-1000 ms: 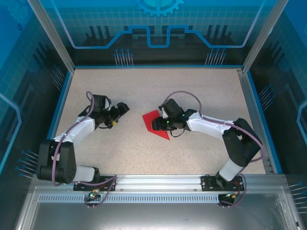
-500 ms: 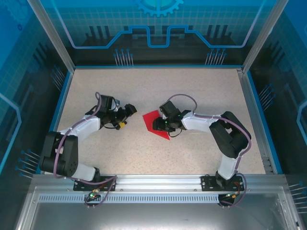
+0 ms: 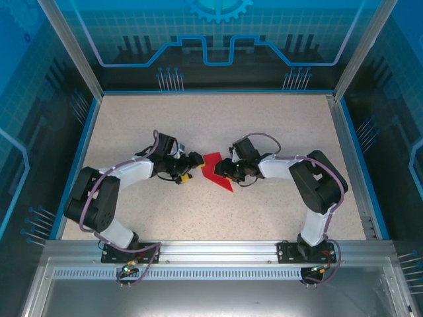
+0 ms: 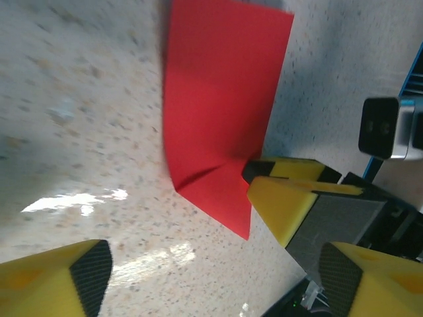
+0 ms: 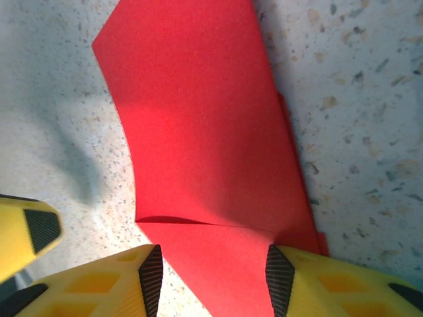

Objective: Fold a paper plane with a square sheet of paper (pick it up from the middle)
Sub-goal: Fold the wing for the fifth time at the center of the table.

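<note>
Partly folded, the square sheet of paper (image 3: 213, 165) lies flat on the table (image 3: 277, 125). The left gripper (image 3: 197, 159), jaws wide, hovers just off its left edge, and the right gripper (image 3: 223, 169), jaws half-spread, straddles its right edge.

White-black arms (image 3: 129, 173), purple cables (image 3: 256, 135), yellow black-padded jaws

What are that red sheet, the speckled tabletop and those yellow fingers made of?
The thin bright red folded sheet looks like matte paper: it holds sharp creases and curls slightly. The speckled beige tabletop resembles stone-look laminate or composite, faintly glossy given the light glare; which, I cannot tell. The yellow fingers seem moulded plastic with dark textured grip pads.
</note>
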Tool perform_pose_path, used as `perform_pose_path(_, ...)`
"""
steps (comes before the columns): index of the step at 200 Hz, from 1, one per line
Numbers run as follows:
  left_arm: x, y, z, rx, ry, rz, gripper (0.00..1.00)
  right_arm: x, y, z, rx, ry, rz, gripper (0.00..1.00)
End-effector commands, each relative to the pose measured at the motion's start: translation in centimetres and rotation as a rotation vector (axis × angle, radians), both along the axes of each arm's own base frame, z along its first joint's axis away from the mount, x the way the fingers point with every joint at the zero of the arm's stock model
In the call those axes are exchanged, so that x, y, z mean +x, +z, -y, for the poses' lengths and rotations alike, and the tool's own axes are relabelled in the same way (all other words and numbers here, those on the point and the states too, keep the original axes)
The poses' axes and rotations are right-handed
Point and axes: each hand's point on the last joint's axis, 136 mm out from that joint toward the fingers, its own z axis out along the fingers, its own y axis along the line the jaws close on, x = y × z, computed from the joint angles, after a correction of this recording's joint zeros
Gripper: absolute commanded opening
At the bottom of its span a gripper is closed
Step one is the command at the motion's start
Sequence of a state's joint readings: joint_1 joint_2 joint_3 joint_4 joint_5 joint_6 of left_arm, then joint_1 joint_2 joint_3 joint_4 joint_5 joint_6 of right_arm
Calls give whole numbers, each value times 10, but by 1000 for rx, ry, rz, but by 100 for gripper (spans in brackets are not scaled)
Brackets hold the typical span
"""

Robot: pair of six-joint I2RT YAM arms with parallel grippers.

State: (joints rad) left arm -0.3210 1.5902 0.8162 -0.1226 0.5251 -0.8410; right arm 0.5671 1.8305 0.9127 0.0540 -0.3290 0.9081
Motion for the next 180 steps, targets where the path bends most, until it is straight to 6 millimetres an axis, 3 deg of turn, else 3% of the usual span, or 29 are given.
perform_pose_path(1,-2,3,22,-30,-44,-21,80,-20,-43,21,-45,-36,-134,49)
perform_pose_path(109,5,-26,40,43,-50,-81,57,-27,-57,35,-42,-47,-181,47)
perform_pose_path(162,9,-36,42,49,-56,-93,55,-29,-61,37,-48,-47,-186,47)
perform_pose_path(180,12,-32,47,28,-62,-79,50,-29,-60,38,-47,-46,-182,47)
